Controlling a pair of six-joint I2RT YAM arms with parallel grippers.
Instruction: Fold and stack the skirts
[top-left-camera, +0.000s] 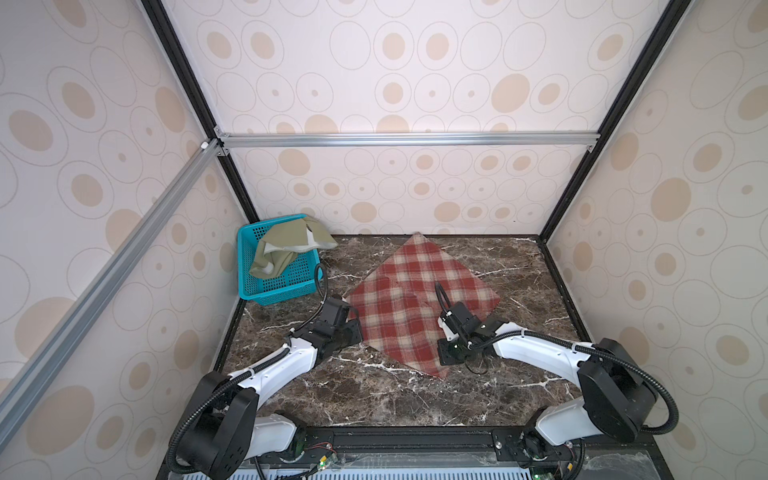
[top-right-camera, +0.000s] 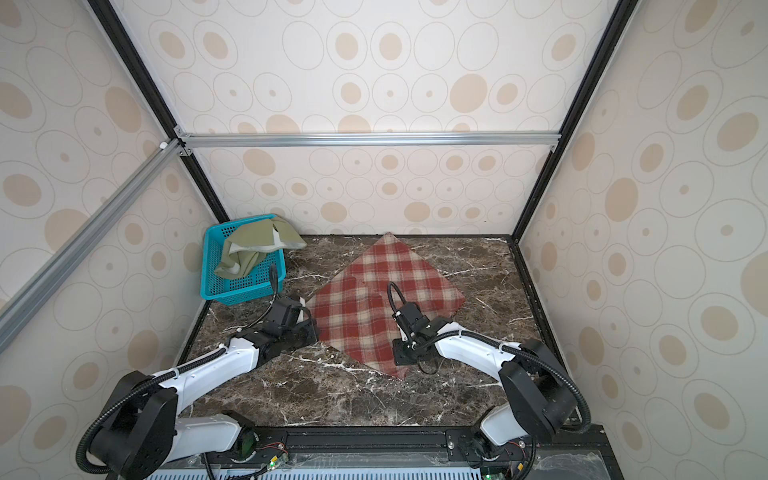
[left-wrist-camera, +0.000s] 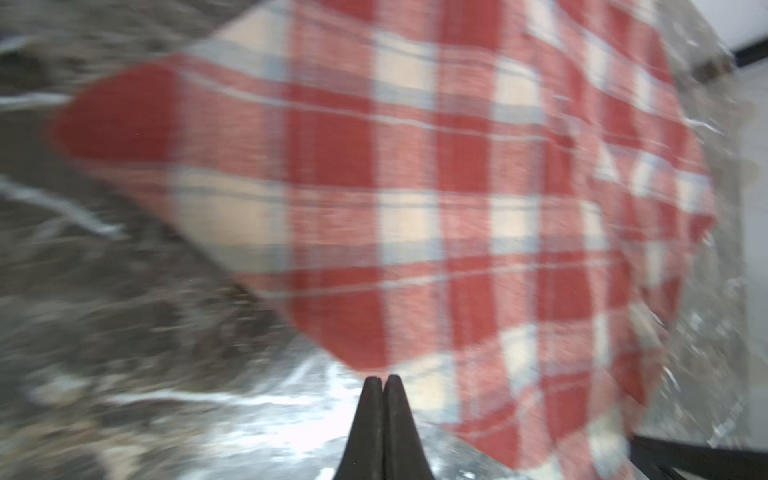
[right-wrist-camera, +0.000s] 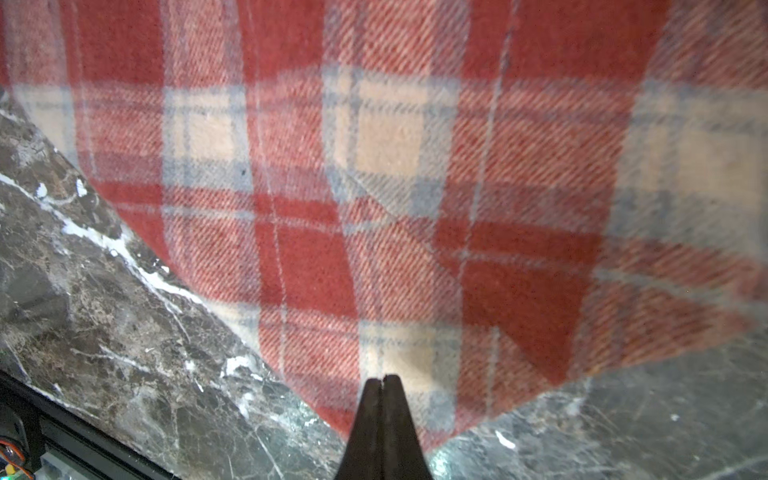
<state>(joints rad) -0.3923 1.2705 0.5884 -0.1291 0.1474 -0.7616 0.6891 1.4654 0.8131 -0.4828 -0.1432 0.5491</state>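
Observation:
The red-and-cream plaid skirt (top-left-camera: 407, 299) (top-right-camera: 365, 299) lies spread flat as a diamond on the marble table (top-left-camera: 374, 399). The olive-green skirt (top-left-camera: 286, 245) (top-right-camera: 253, 245) hangs crumpled over the teal basket (top-left-camera: 282, 291) at the back left. My left gripper (top-left-camera: 353, 332) (left-wrist-camera: 383, 378) is shut and empty. It sits low beside the plaid skirt's (left-wrist-camera: 415, 187) left edge, with its tips over bare marble. That wrist view is blurred. My right gripper (top-left-camera: 449, 357) (right-wrist-camera: 383, 377) is shut with nothing in it, over the plaid skirt's (right-wrist-camera: 374, 187) near corner.
The basket (top-right-camera: 245, 291) stands in the back-left corner against the patterned walls. Black frame rails run along the table's sides and front edge (top-left-camera: 415, 436). Both arm bases sit at the front.

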